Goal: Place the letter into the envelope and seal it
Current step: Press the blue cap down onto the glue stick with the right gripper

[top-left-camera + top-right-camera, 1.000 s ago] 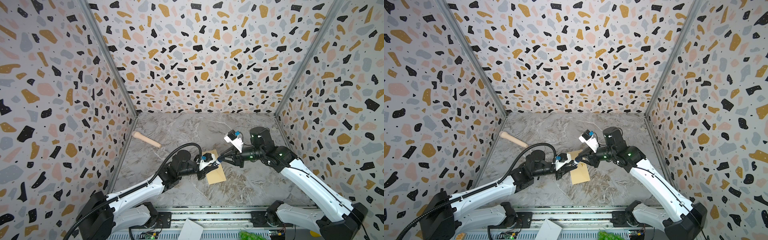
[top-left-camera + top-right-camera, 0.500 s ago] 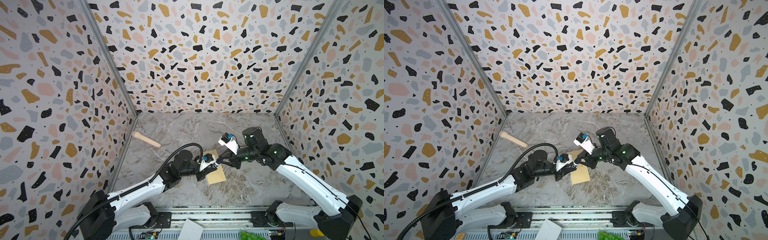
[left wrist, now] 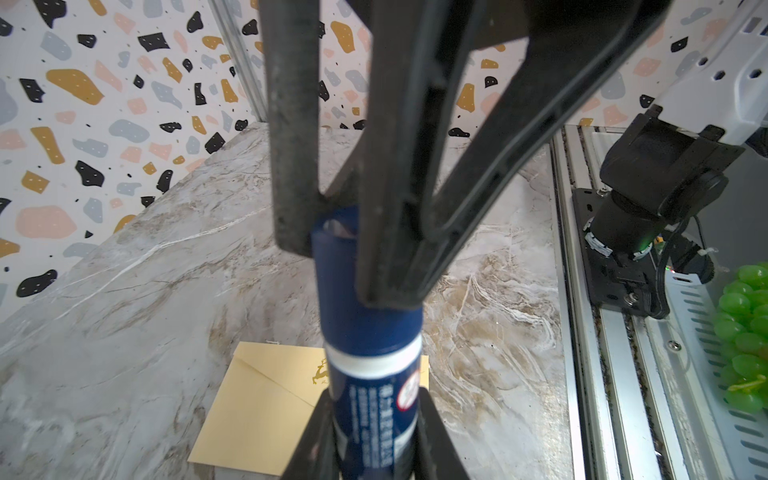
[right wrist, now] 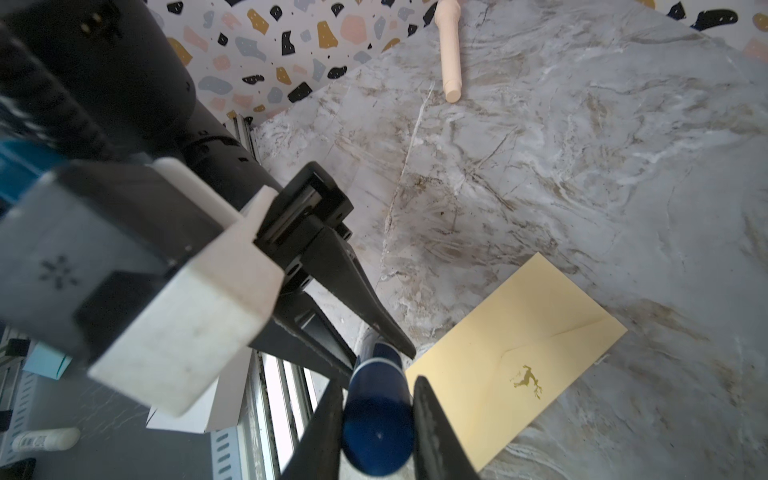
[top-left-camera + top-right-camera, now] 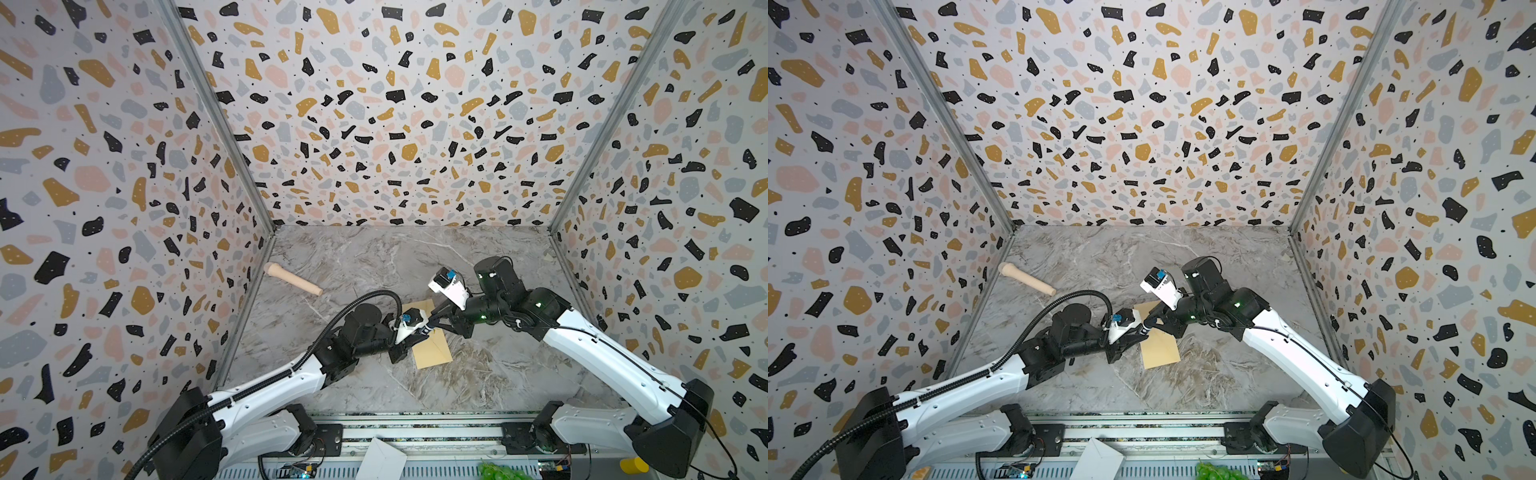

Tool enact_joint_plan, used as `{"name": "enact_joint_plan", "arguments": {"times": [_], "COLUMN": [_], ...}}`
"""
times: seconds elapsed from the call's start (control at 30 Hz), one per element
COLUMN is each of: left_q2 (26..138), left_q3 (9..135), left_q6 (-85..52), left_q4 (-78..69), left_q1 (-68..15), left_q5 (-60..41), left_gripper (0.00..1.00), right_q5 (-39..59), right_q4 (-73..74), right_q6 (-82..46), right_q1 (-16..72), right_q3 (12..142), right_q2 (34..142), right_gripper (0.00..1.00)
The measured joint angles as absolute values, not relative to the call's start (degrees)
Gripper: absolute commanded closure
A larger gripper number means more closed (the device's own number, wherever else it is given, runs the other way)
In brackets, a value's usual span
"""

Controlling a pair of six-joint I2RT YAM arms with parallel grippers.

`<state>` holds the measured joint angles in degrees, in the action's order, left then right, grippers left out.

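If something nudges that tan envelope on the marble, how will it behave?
The envelope lies flat on the smooth marble tabletop, so it would probably slide, not tip. It looks like thin paper, so it likely sags if lifted by one corner.

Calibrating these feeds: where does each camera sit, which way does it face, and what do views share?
Both top views: high at the front, looking down onto the tabletop; left gripper and right gripper meet near the envelope.
Left wrist: behind the left gripper, looking along its fingers at the glue stick they clamp.
Right wrist: behind the right gripper, looking along its fingers at the stick's cap.
Shared: every view shows the envelope; both wrist views show the opposite gripper.
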<state>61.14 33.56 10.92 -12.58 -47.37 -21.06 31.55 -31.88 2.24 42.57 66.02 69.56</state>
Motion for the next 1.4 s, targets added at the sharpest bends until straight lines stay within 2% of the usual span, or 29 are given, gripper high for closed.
{"name": "enact_joint_plan", "arguments": {"times": [0.5, 0.97, 1.4], "left_q2": [57.78, 57.76, 56.80], "left_q3": [27.44, 24.75, 24.67], "left_q6": [9.87, 9.78, 7.94], "left_q4": [-12.60, -2.04, -4.08], "left_q1": [-47.44, -47.55, -46.65], "left_q5": [-17.39, -15.97, -15.97], "left_gripper": [1.00, 1.00, 1.00], "right_q5": [31.66, 30.70, 29.30], "right_q4": [-17.15, -4.82, -4.75], "right_q6": [-6.00, -13.58, -15.16], "right_q1": [45.74, 51.22, 51.44], "right_q3": [54.92, 47.00, 50.13], "right_q2": [70.61, 77.23, 77.10], "right_gripper": [1.00, 1.00, 1.00]}}
